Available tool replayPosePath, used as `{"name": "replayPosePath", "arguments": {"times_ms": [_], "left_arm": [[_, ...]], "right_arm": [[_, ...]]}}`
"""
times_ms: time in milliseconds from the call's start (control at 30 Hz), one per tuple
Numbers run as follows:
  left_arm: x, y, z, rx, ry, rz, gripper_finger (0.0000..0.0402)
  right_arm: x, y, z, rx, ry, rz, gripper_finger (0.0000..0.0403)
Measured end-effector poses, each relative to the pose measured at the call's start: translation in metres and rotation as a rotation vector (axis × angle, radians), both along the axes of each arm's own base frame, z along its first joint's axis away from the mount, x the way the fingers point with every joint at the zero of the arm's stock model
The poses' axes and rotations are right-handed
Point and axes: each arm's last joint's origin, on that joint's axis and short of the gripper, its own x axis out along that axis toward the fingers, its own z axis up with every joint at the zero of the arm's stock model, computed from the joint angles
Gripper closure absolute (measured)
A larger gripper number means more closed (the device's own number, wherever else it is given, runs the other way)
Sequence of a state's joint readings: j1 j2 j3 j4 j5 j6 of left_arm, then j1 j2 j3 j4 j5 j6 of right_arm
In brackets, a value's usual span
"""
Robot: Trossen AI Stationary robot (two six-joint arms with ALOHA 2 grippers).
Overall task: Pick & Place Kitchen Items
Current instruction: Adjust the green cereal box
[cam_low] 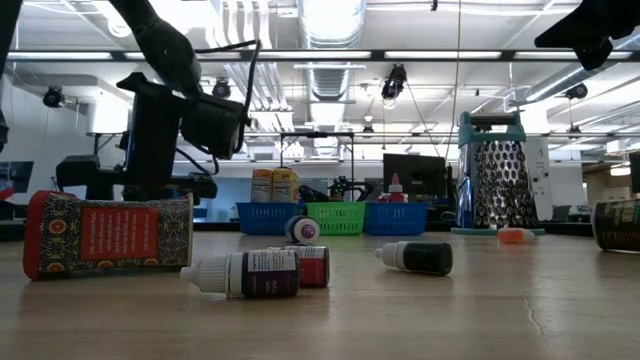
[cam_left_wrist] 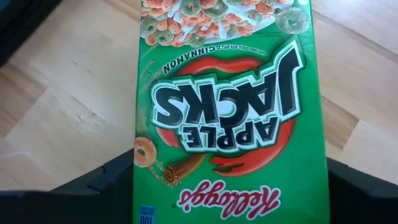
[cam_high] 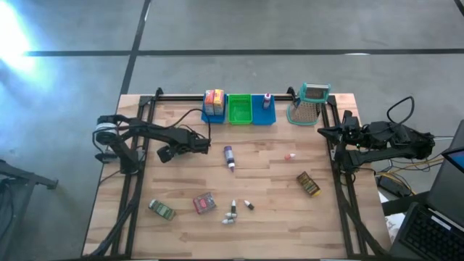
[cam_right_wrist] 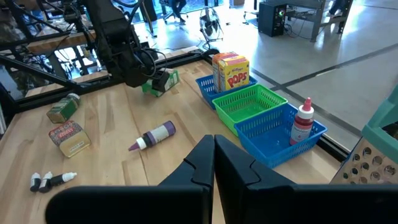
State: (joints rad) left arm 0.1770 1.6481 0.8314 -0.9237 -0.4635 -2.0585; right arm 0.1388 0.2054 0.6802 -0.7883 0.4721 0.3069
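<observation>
A green cereal box (cam_left_wrist: 230,112) printed Apple Jacks, also seen in the right wrist view (cam_right_wrist: 163,81), lies face up on the wooden table's left part. My left gripper (cam_left_wrist: 230,171) is shut on it, slanting down over it (cam_high: 201,148). Loose on the table lie a purple bottle (cam_high: 229,156), a brown packet (cam_high: 308,183), a pink-red packet (cam_high: 204,204), a green packet (cam_high: 162,209) and small bottles (cam_high: 233,210). My right gripper (cam_right_wrist: 214,155) is shut and holds nothing, raised at the table's right edge (cam_high: 324,131). My left gripper takes the cereal box across its width, one dark finger (cam_left_wrist: 93,186) against each long edge (cam_left_wrist: 139,186), at the end that bears the brand name. The fingers slant down from the table's left side. The box's printed face is up; whether it still rests on the table I cannot tell.
At the far edge stand a blue bin (cam_high: 213,114) with a yellow-red box (cam_right_wrist: 231,71), a green bin (cam_high: 240,109), and a blue bin (cam_high: 265,114) with a white red-capped bottle (cam_right_wrist: 303,121). A metal grater (cam_high: 309,104) stands to their right. A small orange piece (cam_high: 290,155) lies mid-table.
</observation>
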Motion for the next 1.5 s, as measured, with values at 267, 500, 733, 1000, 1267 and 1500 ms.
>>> {"name": "replayPosePath", "arguments": {"times_ms": [267,500,733,1000,1267,1500], "left_arm": [[0.0,-0.008,0.031,-0.16,-0.035,-0.195,0.0075],[-0.014,-0.018,0.1,-0.419,-0.176,-0.549,0.0074],[-0.028,-0.026,0.164,-0.42,-0.419,-0.985,0.0074],[-0.026,-0.025,0.197,0.004,-0.102,-2.061,0.0073],[-0.022,-0.021,0.199,0.228,0.308,-2.412,0.0073],[-0.02,-0.009,0.194,0.186,1.082,-2.255,0.0073]], "right_arm": [[0.0,0.0,0.0,0.0,0.0,0.0,0.0394],[0.0,0.0,0.0,0.0,0.0,0.0,0.0394],[0.0,0.0,0.0,0.0,0.0,0.0,0.0394],[0.0,0.0,0.0,0.0,0.0,0.0,0.0394],[0.0,0.0,0.0,0.0,0.0,0.0,0.0394],[0.0,0.0,0.0,0.0,0.0,0.0,0.0394]]}}
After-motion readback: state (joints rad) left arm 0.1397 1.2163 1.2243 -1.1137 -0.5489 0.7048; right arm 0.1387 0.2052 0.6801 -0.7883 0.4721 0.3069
